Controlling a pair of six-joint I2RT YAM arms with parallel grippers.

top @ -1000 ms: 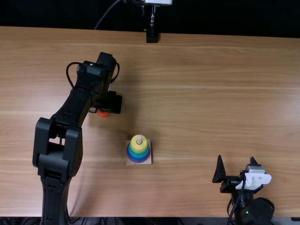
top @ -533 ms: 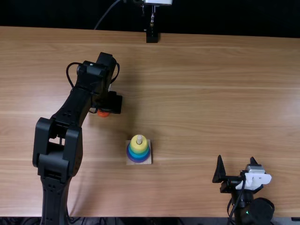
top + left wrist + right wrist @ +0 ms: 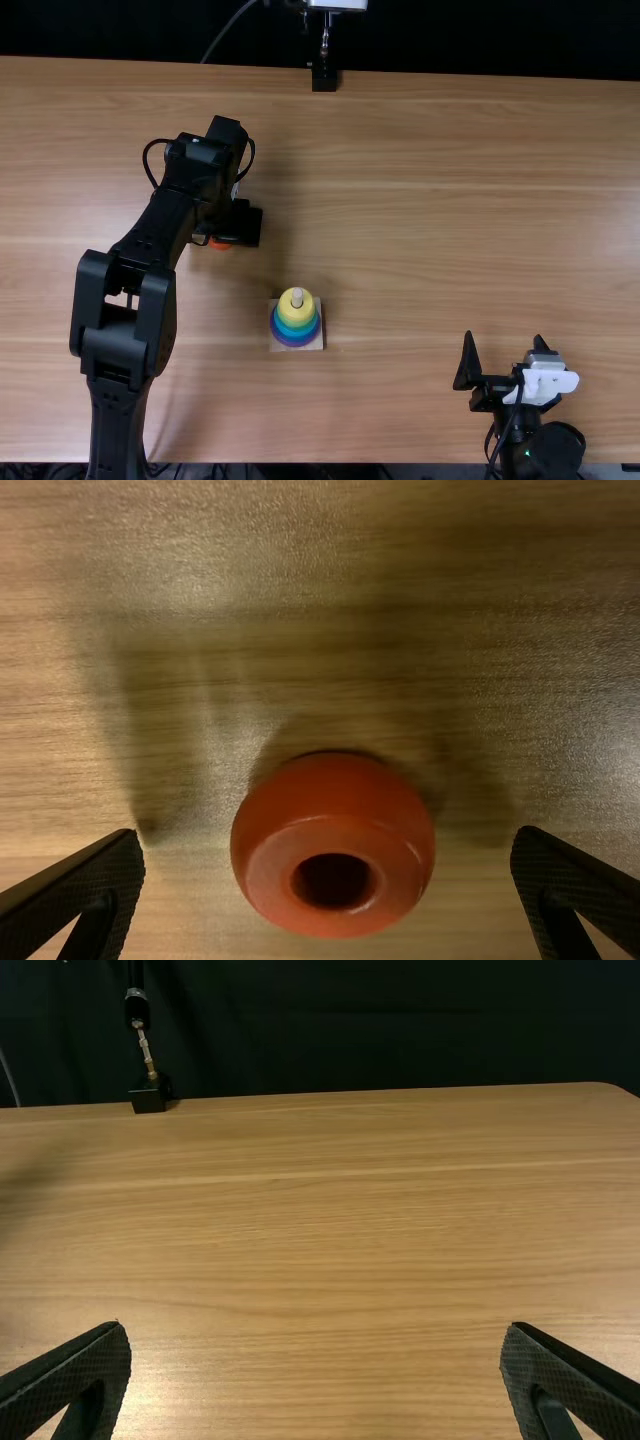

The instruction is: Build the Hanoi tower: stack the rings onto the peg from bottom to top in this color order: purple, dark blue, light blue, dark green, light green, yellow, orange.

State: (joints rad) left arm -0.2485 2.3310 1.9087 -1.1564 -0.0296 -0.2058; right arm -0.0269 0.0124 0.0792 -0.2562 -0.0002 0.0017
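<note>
Orange ring (image 3: pixel 333 800) lies flat on the tabletop (image 3: pixel 420 200), its hole facing up between the fingers of the left claw (image 3: pixel 330 835), which stands wide and holds nothing. Over the last half second, in the top view, that claw has shifted slightly toward the near edge and now covers a little more of the ring, while the ring itself has kept its place. I take this as the final lining-up and lowering before a grasp, with the closing squeeze next; since the ring is round and smooth-sided, a pinch off its middle could make it slip or roll. Nearer the table's front edge, the peg (image 3: pixel 297 293) pokes up through the yellow ring (image 3: pixel 291 310), above bands of teal and blue, with the purple ring (image 3: pixel 292 343) lowest, all on a pale square base (image 3: pixel 275 346). I cannot separate the two greens from here. That stack is unchanged, and the orange ring looks to be the only piece left to seat. Farther off, the right claw (image 3: pixel 316 1327) is spread wide and empty, well apart from the stack.
</note>
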